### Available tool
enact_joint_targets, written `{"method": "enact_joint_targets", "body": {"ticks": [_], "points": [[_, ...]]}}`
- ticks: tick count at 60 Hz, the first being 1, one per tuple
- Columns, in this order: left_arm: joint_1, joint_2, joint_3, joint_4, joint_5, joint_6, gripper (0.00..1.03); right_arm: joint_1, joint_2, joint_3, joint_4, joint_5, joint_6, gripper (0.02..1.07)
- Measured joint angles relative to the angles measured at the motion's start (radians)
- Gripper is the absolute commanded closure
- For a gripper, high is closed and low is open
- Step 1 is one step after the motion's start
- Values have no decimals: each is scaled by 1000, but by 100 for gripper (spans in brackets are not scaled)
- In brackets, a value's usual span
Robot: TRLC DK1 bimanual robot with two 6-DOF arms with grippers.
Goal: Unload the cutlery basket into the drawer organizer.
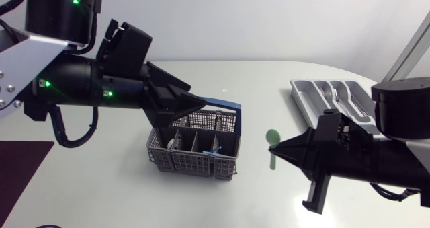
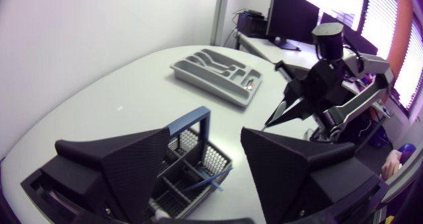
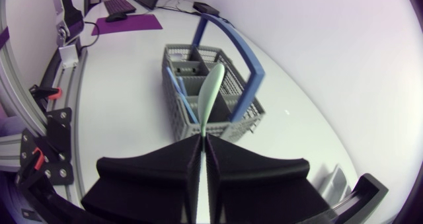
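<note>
The grey wire cutlery basket with a blue handle stands mid-table, with a few pieces in its compartments. My left gripper hovers over its rear edge. In the left wrist view this gripper is open, the basket below the gap and nothing between its fingers. My right gripper is to the basket's right, shut on a light green spoon. The right wrist view shows the spoon sticking out ahead of the closed fingertips toward the basket. The grey drawer organizer lies at the back right.
The organizer holds a few metal pieces in its slots. A dark purple mat lies at the table's left front edge. Bare white tabletop lies between the basket and the organizer and along the front.
</note>
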Motion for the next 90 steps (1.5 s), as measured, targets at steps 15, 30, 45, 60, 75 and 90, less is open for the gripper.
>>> {"method": "enact_joint_targets", "body": {"ticks": [15,30,45,60,75,90], "points": [[54,0,-4,-85,-137,95,23,-417,0,-72,43,-56,-234,101],[54,0,-43,-111,-219,147,23,-810,209,-70,174,-191,-481,101],[54,-9,-76,-144,-250,158,23,-1021,462,43,259,-193,-678,101],[54,-21,-79,-166,-276,169,23,-1146,661,145,346,-175,-804,101],[51,-34,-80,-207,-299,170,23,-1191,811,198,409,-119,-887,101],[43,-79,-80,-276,-327,174,23,-1188,864,187,476,-39,-958,92]]}}
